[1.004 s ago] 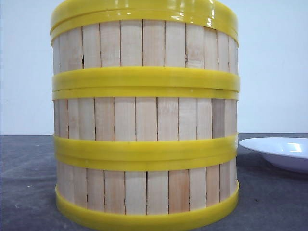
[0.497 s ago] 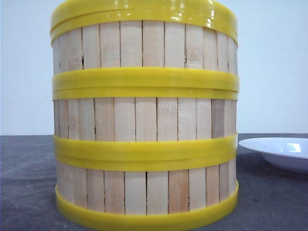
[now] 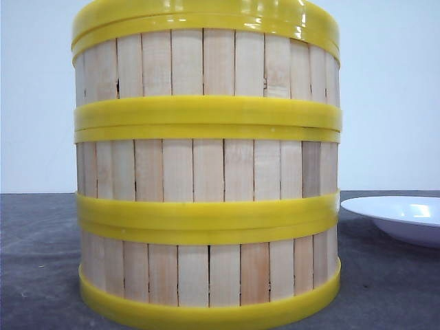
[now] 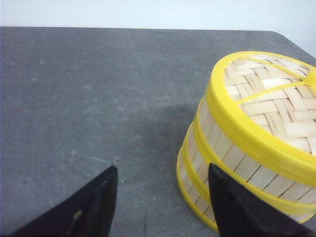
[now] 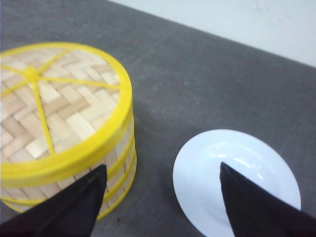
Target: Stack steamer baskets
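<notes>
Baskets (image 3: 206,172) stacked three high under lid (image 5: 49,108), beside plate (image 5: 237,182); left hand (image 4: 160,197) and right hand (image 5: 160,202) spread, empty.

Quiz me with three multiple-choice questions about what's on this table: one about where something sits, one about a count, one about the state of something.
1. Where is the white plate, seen from the front?
A. Right of the stack
B. On top of the stack
C. Left of the stack

2. How many steamer baskets are stacked?
A. One
B. Three
C. Five

3. How is the left gripper?
A. Shut on a basket
B. Holding the plate
C. Open and empty

Answers: 1 A, it lies on the table beside the stack's right edge. 2 B, three slatted tiers show, capped by the woven lid. 3 C, its fingers stand apart over bare table.
</notes>
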`<state>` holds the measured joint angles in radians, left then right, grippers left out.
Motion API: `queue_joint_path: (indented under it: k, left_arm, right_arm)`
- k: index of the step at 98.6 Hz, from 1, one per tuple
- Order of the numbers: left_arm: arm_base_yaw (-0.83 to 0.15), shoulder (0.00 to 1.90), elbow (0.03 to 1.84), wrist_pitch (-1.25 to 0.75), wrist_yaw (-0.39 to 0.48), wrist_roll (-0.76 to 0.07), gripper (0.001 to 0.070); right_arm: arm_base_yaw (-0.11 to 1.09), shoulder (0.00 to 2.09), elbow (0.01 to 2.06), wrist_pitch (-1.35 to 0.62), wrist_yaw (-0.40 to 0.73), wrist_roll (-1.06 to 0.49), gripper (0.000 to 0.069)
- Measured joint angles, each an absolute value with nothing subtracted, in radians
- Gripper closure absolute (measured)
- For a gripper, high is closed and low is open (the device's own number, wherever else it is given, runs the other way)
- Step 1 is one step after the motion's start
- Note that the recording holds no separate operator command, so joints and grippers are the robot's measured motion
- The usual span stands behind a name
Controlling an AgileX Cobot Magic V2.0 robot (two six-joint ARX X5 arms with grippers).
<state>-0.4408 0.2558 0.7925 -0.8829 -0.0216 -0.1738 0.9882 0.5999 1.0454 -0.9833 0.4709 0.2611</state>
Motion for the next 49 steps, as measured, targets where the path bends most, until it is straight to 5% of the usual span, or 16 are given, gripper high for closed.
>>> queue_joint_path:
  k: [16,24,33,39,49]
  left_arm:
    - [-0.441,0.256,0.793,-0.882,-0.022,-0.174,0.0362]
    - [-0.441,0.256,0.793,-0.882,-0.021,-0.174,0.0377]
    - [-0.441,0.256,0.793,-0.882,-0.021,-0.173,0.0534]
    - [-0.441,0.256,0.793,-0.882,-0.021,-0.175,0.0630]
    - [-0.441,0.256,0.793,-0.882,-0.021,-0.175,0.0673]
  right_arm:
    - [0.989,0.599,1.040,-0.982,0.471,0.271,0.0254]
    - [0.989,0.599,1.040,-0.981,0.471,0.274,0.0389]
    - [0.988,0.599,1.040,-0.981,0.472,0.274,0.0602]
    - [0.989,0.599,1.040,-0.981,0.473,0.274,0.0650]
    - [0.989,0.599,1.040,-0.981,0.473,0.274,0.0675]
